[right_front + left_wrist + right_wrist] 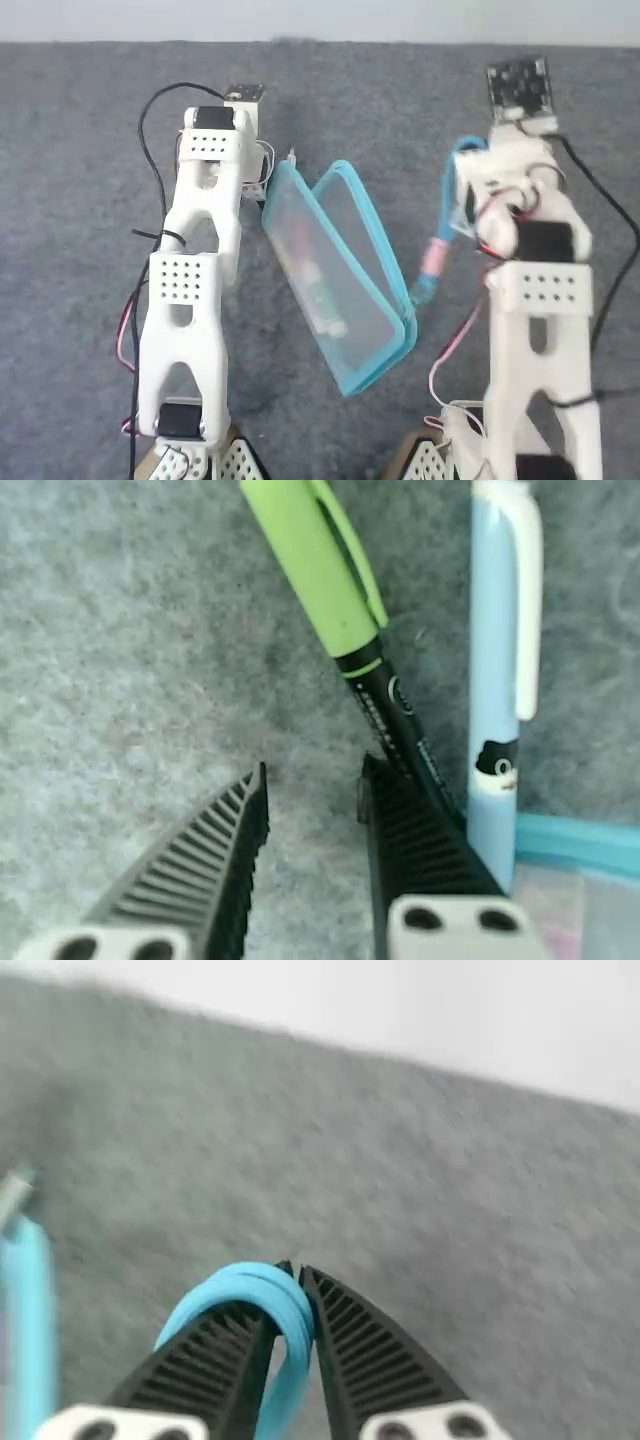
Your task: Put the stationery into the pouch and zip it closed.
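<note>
Left arm [190, 270]: stretched toward 12 o'clock.
Left gripper [315, 770]: half open, empty, at the pouch's [345, 260] 11 o'clock.
Right gripper [292, 1270]: pinches blue strap [250, 1285].

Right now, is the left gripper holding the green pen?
No, the left gripper is open over bare mat, with the green pen lying beside it.

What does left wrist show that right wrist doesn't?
Left wrist: green marker and light blue pen by the open left gripper. Right wrist: right gripper shut on a blue strap loop. Both: grey mat; the pouch's blue rim in left wrist, possibly also at right wrist's edge.
</note>
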Motion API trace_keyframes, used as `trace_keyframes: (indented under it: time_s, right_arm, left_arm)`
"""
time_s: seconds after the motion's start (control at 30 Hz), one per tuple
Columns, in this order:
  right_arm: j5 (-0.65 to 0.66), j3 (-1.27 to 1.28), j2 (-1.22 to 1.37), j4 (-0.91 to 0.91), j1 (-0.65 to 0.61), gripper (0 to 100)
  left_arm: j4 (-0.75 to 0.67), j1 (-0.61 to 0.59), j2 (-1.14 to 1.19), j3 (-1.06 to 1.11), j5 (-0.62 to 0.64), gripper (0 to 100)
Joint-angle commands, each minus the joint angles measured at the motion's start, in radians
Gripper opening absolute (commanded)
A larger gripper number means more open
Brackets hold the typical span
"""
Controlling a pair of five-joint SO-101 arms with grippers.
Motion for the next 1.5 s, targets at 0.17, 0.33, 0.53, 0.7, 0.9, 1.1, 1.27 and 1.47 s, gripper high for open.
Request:
trace_keyframes:
  time_s: [0.17,0.33,0.53,0.7,0.9,1.1,1.27,1.47]
  right_arm:
    - [-0.026,-0.1,-0.004,0.073,-0.18,0.7]
    - [-0.023,-0.089,-0.119,0.157,-0.331,0.7]
    - [-0.014,0.031,-0.314,0.206,-0.421,0.7]
    - [0.061,0.19,-0.435,0.205,-0.321,0.9]
    - [0.057,0.27,-0.545,0.188,-0.3,0.8]
    - [0.06,0.327,-0.657,0.162,-0.323,0.8]
    - [0.066,0.384,-0.719,0.162,-0.341,0.8]
    - [0.104,0.382,-0.753,0.091,-0.387,0.8]
  left_arm:
    - [0.037,-0.034,-0.183,0.031,-0.012,12]
    - [0.032,-0.049,-0.239,0.03,-0.012,12]
    - [-0.032,-0.049,-0.27,0.03,0.098,23]
    - [-0.107,-0.063,-0.221,0.031,0.336,26]
    - [-0.16,-0.075,-0.089,0.021,0.71,26]
    - [-0.163,-0.035,0.014,-0.081,0.697,12]
    - [-0.132,-0.028,0.075,-0.145,0.678,4]
    - [-0.074,-0.032,0.084,-0.288,0.618,1]
